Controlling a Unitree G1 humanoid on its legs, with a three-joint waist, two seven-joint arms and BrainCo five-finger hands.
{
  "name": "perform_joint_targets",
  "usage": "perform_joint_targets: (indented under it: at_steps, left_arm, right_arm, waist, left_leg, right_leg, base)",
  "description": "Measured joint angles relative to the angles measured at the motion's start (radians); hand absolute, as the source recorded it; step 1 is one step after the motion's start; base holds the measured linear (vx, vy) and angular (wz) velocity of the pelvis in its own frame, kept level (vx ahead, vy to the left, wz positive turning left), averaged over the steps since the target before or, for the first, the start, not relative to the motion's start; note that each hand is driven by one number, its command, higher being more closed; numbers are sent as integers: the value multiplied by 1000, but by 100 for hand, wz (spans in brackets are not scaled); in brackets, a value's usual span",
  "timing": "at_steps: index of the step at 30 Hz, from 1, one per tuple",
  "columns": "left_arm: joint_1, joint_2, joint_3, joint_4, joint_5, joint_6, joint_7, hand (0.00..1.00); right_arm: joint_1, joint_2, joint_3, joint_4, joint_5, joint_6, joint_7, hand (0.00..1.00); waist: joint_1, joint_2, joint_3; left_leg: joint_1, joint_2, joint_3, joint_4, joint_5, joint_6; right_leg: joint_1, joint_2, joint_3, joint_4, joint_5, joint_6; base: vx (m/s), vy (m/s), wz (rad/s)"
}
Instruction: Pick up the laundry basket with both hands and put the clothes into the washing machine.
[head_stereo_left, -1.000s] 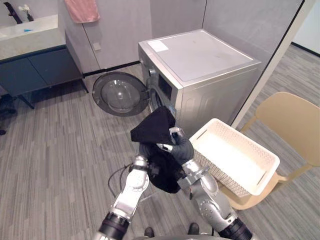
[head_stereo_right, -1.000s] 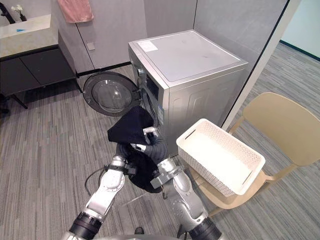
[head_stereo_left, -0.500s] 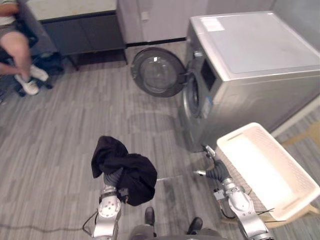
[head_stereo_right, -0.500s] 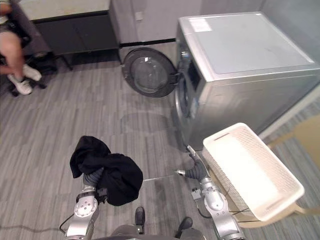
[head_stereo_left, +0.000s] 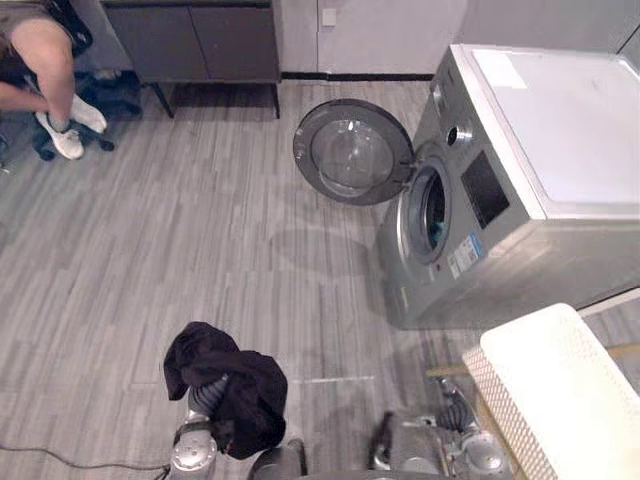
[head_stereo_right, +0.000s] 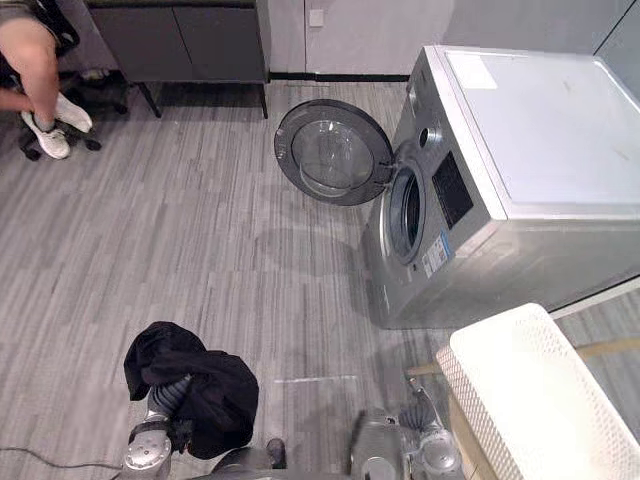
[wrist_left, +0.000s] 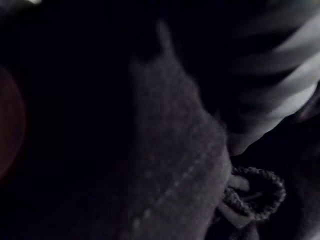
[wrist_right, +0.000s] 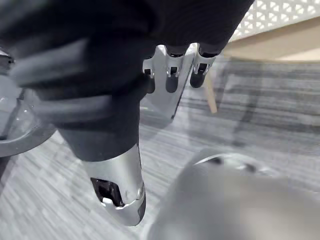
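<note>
Washer (head_stereo_left: 520, 190) stands with its front turned toward the robot's left. Door (head_stereo_left: 352, 152) is swung fully open, on the far side of the drum mouth (head_stereo_left: 428, 212). The mouth is unobstructed.

Black garment (head_stereo_left: 232, 385) is bunched over the left hand (head_stereo_left: 206, 395), out in front of the washer face and well apart from it, nearer the robot than the mouth. It covers the hand. The left wrist view gives dark cloth and a drawstring cord (wrist_left: 255, 192) pressed close, so I cannot tell what grip lies under it.

Right hand (wrist_right: 172, 67) is low by the washer's near front corner, fingers straight and holding nothing. It is the nearer hand to the machine, but the load is on the left.

Basket (head_stereo_left: 495, 395) is white with a lattice wall. It sits just beside the washer's near side and shows no clothes inside from here.

Key relation: from the garment, the drum mouth lies ahead and to the robot's right across bare floor (head_stereo_left: 200, 230). The mouth faces sideways, so the likely approach is square to the washer face, not along it, entering on the near side of the door. The garment hangs loose below the hand and could catch the mouth's lower rim.

Person (head_stereo_left: 40, 60) is seated far out from the washer front, well clear of that path.
</note>
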Motion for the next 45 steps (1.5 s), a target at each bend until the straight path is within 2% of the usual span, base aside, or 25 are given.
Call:
perform_joint_targets:
  at_steps: [2, 3, 4, 6, 7, 9, 10, 12, 15, 17, 19, 21, 22, 23, 24, 26, 27, 30, 32, 33, 38, 41, 42, 43, 45]
  left_arm:
    - [-34, -8, -20, 12, 0, -1, 0, 100]
    - [-42, -10, -38, 12, 0, -1, -1, 100]
    - [-46, -21, -72, 16, 2, -2, -3, 100]
    - [-55, -39, -100, 12, 3, -4, -3, 100]
    - [-49, -61, -102, 0, 3, -2, -7, 100]
    - [-18, -78, -103, -22, 2, -2, -26, 100]
    - [-12, -87, -109, -36, 2, -2, -44, 100]
    - [-20, -99, -120, -58, 2, -2, -47, 100]
    - [-32, -104, -145, -78, 3, -2, -52, 100]
    - [-33, -106, -152, -78, 3, -2, -64, 100]
    - [-34, -108, -161, -74, 5, -4, -64, 100]
    - [-34, -111, -161, -47, 12, -3, -61, 100]
    - [-31, -115, -163, -24, 15, -3, -61, 100]
    - [-31, -119, -169, -9, 17, -2, -61, 100]
    - [-31, -98, -166, 3, 18, 3, -59, 100]
    - [-30, -87, -153, 2, 18, 7, -57, 100]
    - [-31, -83, -150, 1, 18, 7, -48, 100]
    - [-45, -54, -150, -2, 9, 11, -41, 100]
    - [-58, -32, -142, -1, 4, 13, -41, 100]
    - [-70, -23, -140, 1, 3, 13, -41, 100]
    - [-75, -4, -139, 5, 3, 13, -41, 100]
    - [-82, -10, -139, 3, 6, 14, -44, 100]
    - [-72, -18, -143, 3, 9, 15, -44, 100]
    - [-70, -26, -145, 4, 11, 17, -44, 100]
    - [-84, -28, -145, 4, 11, 18, -42, 100]
  right_arm:
    - [1, 4, -15, 8, 9, 5, -14, 0]
    - [8, 4, -25, 11, 21, 15, -19, 0]
    - [-8, 3, -49, 24, 29, 24, -22, 0]
    - [-26, 10, -62, 23, 37, 27, -25, 0]
    - [-19, 19, -61, 4, 39, 36, -24, 0]
    - [-7, 43, -57, -47, 49, 35, -27, 0]
    - [-4, 56, -58, -90, 66, 33, -38, 0]
    - [-4, 66, -59, -127, 76, 32, -48, 0]
    - [-1, 75, -59, -130, 76, 37, -59, 0]
    - [4, 84, -60, -127, 76, 39, -62, 0]
    - [-13, 91, -60, -110, 74, 37, -65, 0]
    - [-25, 91, -63, -79, 72, 39, -69, 0]
    - [-15, 89, -63, -70, 70, 39, -69, 0]
    - [-13, 88, -64, -62, 67, 41, -70, 0]
    - [-6, 113, -61, -61, 62, 44, -73, 0]
    - [6, 137, -57, -62, 56, 43, -80, 0]
    - [-1, 141, -53, -59, 53, 43, -84, 0]
    - [-74, 137, -24, 35, 52, 39, -85, 0]
    - [-115, 129, -16, 87, 45, 38, -85, 0]
    - [-122, 119, -16, 99, 39, 39, -85, 0]
    - [-102, 75, -21, 135, 35, 42, -87, 0]
    - [-102, 64, -24, 155, 37, 40, -101, 0]
    - [-101, 50, -23, 159, 43, 40, -106, 0]
    - [-107, 38, -30, 161, 50, 41, -109, 0]
    - [-131, 25, -60, 165, 66, 41, -117, 0]
  waist:
    - [-12, -10, 10]
    - [-23, -16, 11]
    - [-39, 4, 8]
    - [-30, 20, 19]
    - [-27, 40, 30]
    - [-6, 41, 32]
    - [13, 32, 36]
    - [32, 8, 42]
    - [42, -4, 44]
    - [58, -6, 45]
    - [80, -9, 42]
    - [81, 10, 35]
    - [83, 29, 22]
    - [86, 23, 20]
    - [79, -15, 5]
    - [80, -60, -22]
    - [82, -53, -19]
    - [73, -59, -23]
    - [64, -59, -24]
    - [54, -49, -18]
    - [30, -27, -10]
    - [37, -23, 8]
    - [55, -6, 22]
    - [63, 3, 33]
    - [56, 20, 47]
  left_leg:
    - [59, -8, -24, -40, -15, -30]
    - [87, -10, -47, -39, -37, -65]
    - [102, 11, -58, -8, -44, -81]
    - [32, 35, -20, 173, -17, -127]
    - [-47, 82, 21, 426, 43, -149]
    - [-142, 171, 56, 750, 156, -121]
    - [-212, 211, 87, 916, 125, -78]
    - [-285, 221, 121, 969, 103, -48]
    - [-376, 206, 129, 809, 48, -40]
    - [-381, 160, 70, 643, 24, -55]
    - [-374, 64, -121, 346, 24, -71]
    - [-344, 58, -213, 187, 59, -111]
    - [-319, 73, -227, 138, 116, -123]
    - [-311, 74, -198, 170, 159, -154]
    - [-302, 56, -119, 191, 113, -133]
    - [-269, 50, 19, 189, 85, -98]
    - [-245, 60, 97, 186, 74, -73]
    - [-171, 70, 292, 125, 60, -50]
    - [-143, 77, 367, 96, 60, -49]
    - [-131, 78, 389, 81, 65, -46]
    - [-97, 85, 396, 83, 69, -42]
    - [-178, 164, 355, 353, 60, -50]
    - [-226, 203, 285, 508, 46, -52]
    - [-257, 200, 191, 554, 8, -52]
    - [-280, 195, 116, 473, -5, -56]
  right_leg:
    - [-19, 38, -11, -242, 127, -8]
    - [-15, 41, 8, -262, 233, -52]
    - [-16, 41, 6, -200, 255, -87]
    - [8, 50, -10, -170, 191, -107]
    - [84, 88, -23, -188, 157, -125]
    - [190, 152, 6, -230, 123, -154]
    - [259, 182, 44, -255, 102, -163]
    - [322, 187, 95, -288, 92, -164]
    - [400, 194, 174, -341, 92, -164]
    - [429, 197, 240, -350, 91, -163]
    - [437, 191, 365, -344, 49, -111]
    - [428, 209, 458, -308, 19, -70]
    - [423, 223, 517, -283, -10, -41]
    - [417, 222, 556, -260, -40, -22]
    - [396, 184, 594, -228, -64, 6]
    - [346, 124, 570, -202, -52, 37]
    - [323, 92, 498, -193, -34, 54]
    - [265, -39, 30, -157, -1, 21]
    - [278, -76, -207, -200, 31, -1]
    - [283, -78, -243, -216, 50, 7]
    - [318, -27, -171, -298, 77, 12]
    - [364, 11, -132, -348, 92, 1]
    - [398, 30, -97, -357, 93, -3]
    - [402, 41, -65, -354, 91, -5]
    - [391, 46, -22, -340, 90, -2]
  base:
    - [525, -143, 75]
    - [537, -176, 85]
    - [543, -182, 71]
    - [563, -216, 27]
    - [572, -243, -2]
    - [540, -195, -64]
    - [487, -145, -93]
    - [394, -88, -76]
    - [453, -3, -82]
    - [279, 138, -109]
    - [326, 257, -167]
    - [328, 387, -166]
    - [289, 414, -183]
    - [227, 449, -171]
    - [149, 398, -175]
    - [121, 358, -176]
    - [59, 268, -205]
    - [30, 198, -175]
    - [45, 136, -131]
    - [64, 91, -102]
    - [79, -42, -44]
    - [52, -75, -50]
    - [40, 60, -87]
    - [43, 98, -93]
    - [30, 150, -81]
